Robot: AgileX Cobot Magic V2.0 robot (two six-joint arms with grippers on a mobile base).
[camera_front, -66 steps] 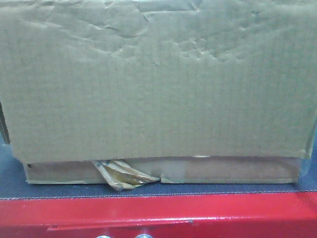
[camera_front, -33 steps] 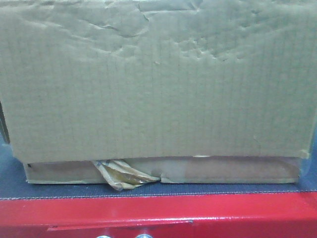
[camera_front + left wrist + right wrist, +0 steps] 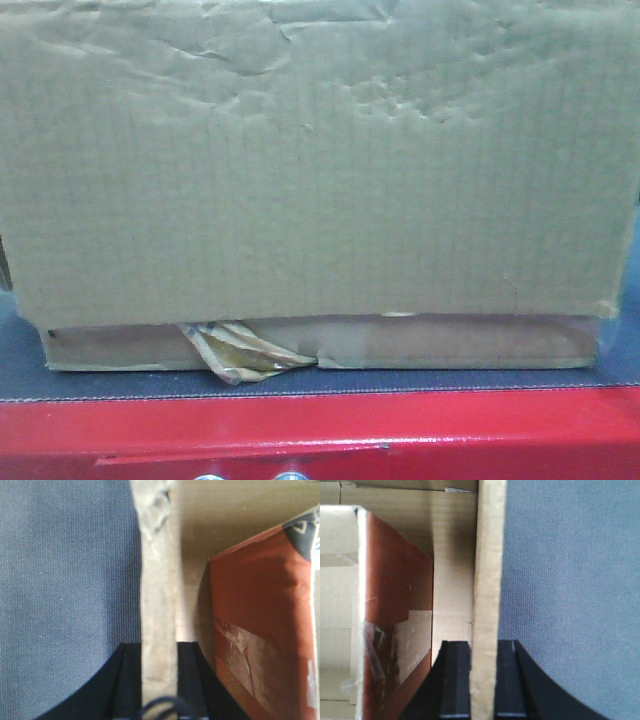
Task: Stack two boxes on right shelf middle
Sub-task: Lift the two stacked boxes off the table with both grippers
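One brown cardboard box [image 3: 320, 180] fills the front view, its creased front panel hanging over a lower strip with crumpled tan tape [image 3: 245, 352]. It rests on a dark grey mat. In the left wrist view my left gripper [image 3: 159, 647] is shut on the box's left wall [image 3: 159, 580], one black finger on each side. My right gripper [image 3: 484, 645] is shut the same way on the box's right wall [image 3: 487, 555]. A second box and the shelf are out of view.
The mat [image 3: 20, 350] ends at a red platform edge [image 3: 320, 430] in front of the box. Mat also shows outside each gripped wall [image 3: 65, 580] [image 3: 570, 580]. Inside the box stands a reddish-brown taped carton [image 3: 250, 630] [image 3: 395, 605].
The box has shifted slightly to the left in the front view, and its creases sit a little higher. Both grippers cannot be compared.
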